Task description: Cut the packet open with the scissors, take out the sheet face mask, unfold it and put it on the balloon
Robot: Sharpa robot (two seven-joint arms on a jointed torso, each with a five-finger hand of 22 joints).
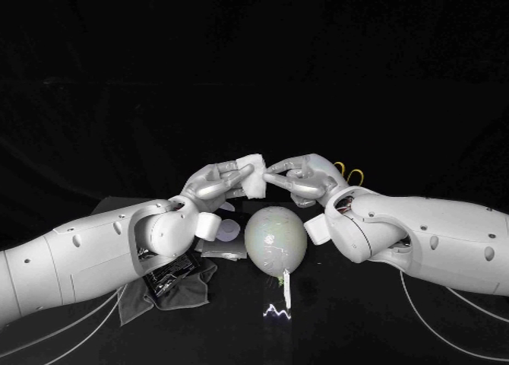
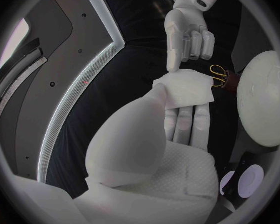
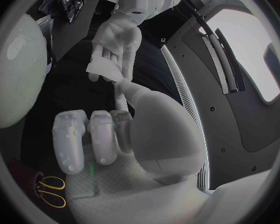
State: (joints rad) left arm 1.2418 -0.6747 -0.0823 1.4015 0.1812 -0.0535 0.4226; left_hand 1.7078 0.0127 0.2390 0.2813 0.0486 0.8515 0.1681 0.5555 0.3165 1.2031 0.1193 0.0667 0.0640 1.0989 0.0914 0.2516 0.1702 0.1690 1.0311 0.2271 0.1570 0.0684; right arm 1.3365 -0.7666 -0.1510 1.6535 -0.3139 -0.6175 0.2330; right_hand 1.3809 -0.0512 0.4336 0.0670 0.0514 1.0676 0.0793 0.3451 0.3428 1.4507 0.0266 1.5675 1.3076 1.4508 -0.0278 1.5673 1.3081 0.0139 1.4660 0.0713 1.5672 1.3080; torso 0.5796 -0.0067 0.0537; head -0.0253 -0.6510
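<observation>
- The black table (image 1: pixel 353 304) carried the balloon (image 1: pixel 276 239), which lay in the middle, below and between the two hands and apart from both.
- The left hand (image 1: pixel 216 182) was raised above the balloon and held the sheet face mask (image 1: pixel 252 171) against its straightened fingers (image 2: pixel 191 127), a folded white pad.
- The right hand (image 1: pixel 304 176) faced it, most fingers curled in and one fingertip (image 2: pixel 174 64) stretched onto the pad's near edge; whether a thumb closed a pinch there could not be told.
- The packet (image 1: pixel 172 275) lay dark and crumpled under the left arm, seemingly emptied.
- The scissors (image 1: pixel 348 171) lay behind the right hand, yellow handles showing.
- The step in hand looked like unfolding. Done well, the right hand would catch a single layer at that edge, not the whole pad, and peel it away slowly while the left kept hold of the opposite edge. The wet sheet would likely cling, so gentle, level pulling should spare it tearing.
</observation>
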